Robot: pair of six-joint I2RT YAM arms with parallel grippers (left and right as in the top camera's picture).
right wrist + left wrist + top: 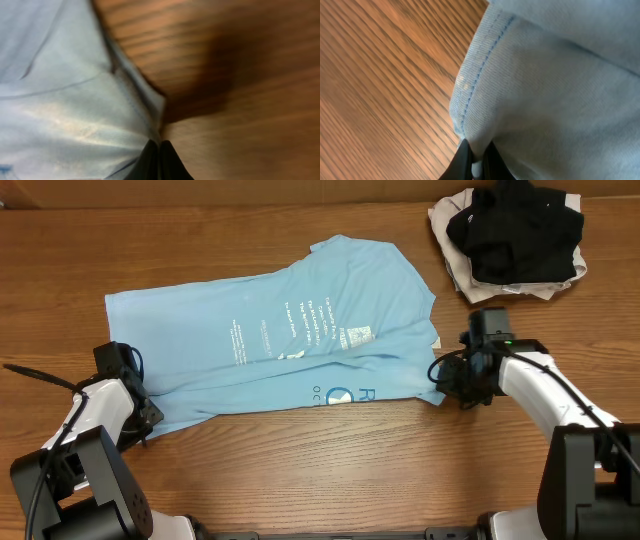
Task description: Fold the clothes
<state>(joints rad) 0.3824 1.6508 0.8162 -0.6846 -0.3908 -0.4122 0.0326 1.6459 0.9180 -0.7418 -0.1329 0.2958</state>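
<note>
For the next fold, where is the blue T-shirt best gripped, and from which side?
Grip the T-shirt at its two near-edge ends: the stitched hem corner from the left, the other end from the right. It lies flat and long across the table, so only its thin edges give fingers something to pinch. The left gripper and right gripper are shut there now.

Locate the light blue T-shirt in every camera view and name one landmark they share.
Overhead: the T-shirt lies spread out mid-frame.
Left wrist: it fills the right side, its stitched hem running down to the left fingers.
Right wrist: it fills the left half, its edge pinched in the right fingers.
Shared landmark: the wooden table.
</note>
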